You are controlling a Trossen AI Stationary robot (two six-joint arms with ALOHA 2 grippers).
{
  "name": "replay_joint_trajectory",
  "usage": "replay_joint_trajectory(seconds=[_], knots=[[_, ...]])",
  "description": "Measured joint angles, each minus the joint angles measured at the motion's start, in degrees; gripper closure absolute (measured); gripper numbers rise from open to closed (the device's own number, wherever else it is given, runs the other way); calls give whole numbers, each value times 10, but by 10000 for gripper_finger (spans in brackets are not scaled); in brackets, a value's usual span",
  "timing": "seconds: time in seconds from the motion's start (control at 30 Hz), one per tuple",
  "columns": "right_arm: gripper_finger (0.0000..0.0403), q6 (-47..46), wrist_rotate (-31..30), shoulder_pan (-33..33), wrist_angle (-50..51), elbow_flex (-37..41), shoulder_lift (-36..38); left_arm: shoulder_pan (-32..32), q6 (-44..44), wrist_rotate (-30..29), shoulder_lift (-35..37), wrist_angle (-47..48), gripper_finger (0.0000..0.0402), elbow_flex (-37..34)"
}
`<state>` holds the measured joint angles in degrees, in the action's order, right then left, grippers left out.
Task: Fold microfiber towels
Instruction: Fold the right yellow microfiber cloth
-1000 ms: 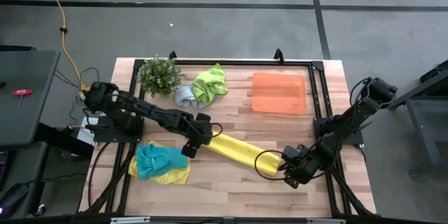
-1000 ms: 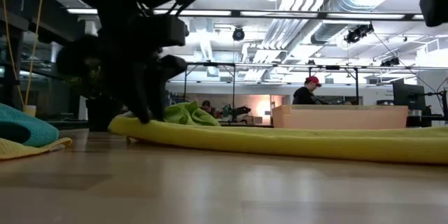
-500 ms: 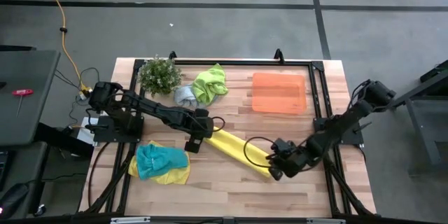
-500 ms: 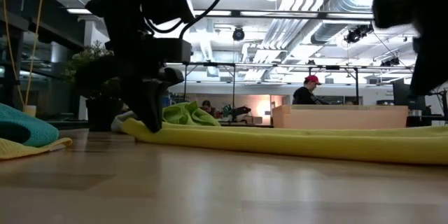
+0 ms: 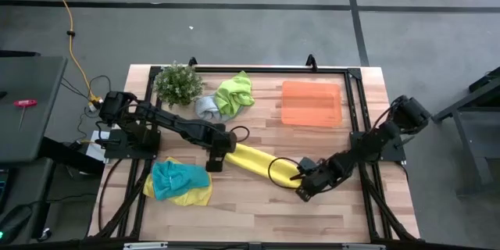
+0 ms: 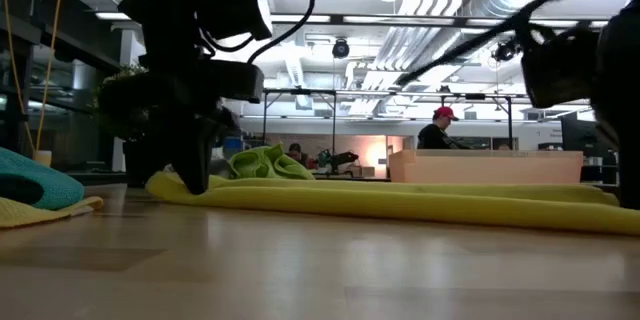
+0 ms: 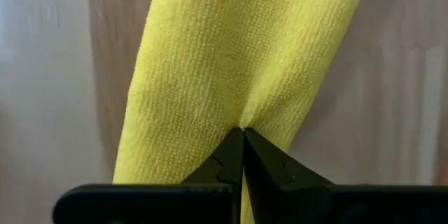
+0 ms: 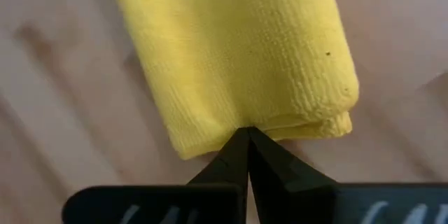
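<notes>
left arm [image 5: 168,125]: black, jointed links, boxy wrist block; thin black cable loops off wrist
right arm [image 5: 367,147]: same black build, rounded joint housing at outer end; black cable loop nr wrist
left gripper [image 7: 243,131]: two matte black fingers, taper to sharp tips, small notched steps on inner edges; flat black crossbar behind
right gripper [image 8: 248,131]: same black pointed fingers, black bar w/ faint pale marks, unreadable
low view: arms look like dark bulky blocks, cables trailing up
</notes>
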<state>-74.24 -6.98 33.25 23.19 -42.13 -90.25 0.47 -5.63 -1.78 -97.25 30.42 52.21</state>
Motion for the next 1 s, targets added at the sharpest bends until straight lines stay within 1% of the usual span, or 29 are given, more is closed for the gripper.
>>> replay_joint_trajectory(seconds=[0.2, 0.37, 0.43, 0.6, 0.77, 0.87, 1.0], knots=[[402, 94, 4, -55, 41, -1, 5, -31, -127, -1, 0, -19, 401, 0], [402, 167, 4, -105, 68, -1, 8, -57, -210, -3, 0, -47, 401, 0], [402, 196, 15, -120, 79, -2, 8, -64, -231, -4, 0, -54, 401, 0], [403, 252, 28, -139, 134, -3, 14, -77, -226, -23, 1, -35, 401, 0], [403, 259, 29, -142, 190, 2, 36, -76, -216, -56, 1, -7, 401, 0], [403, 259, 30, -142, 194, 1, 51, -72, -204, -61, 1, -14, 401, 0], [403, 255, 30, -141, 228, -1, 82, -72, -196, -60, 1, -14, 401, 0]])
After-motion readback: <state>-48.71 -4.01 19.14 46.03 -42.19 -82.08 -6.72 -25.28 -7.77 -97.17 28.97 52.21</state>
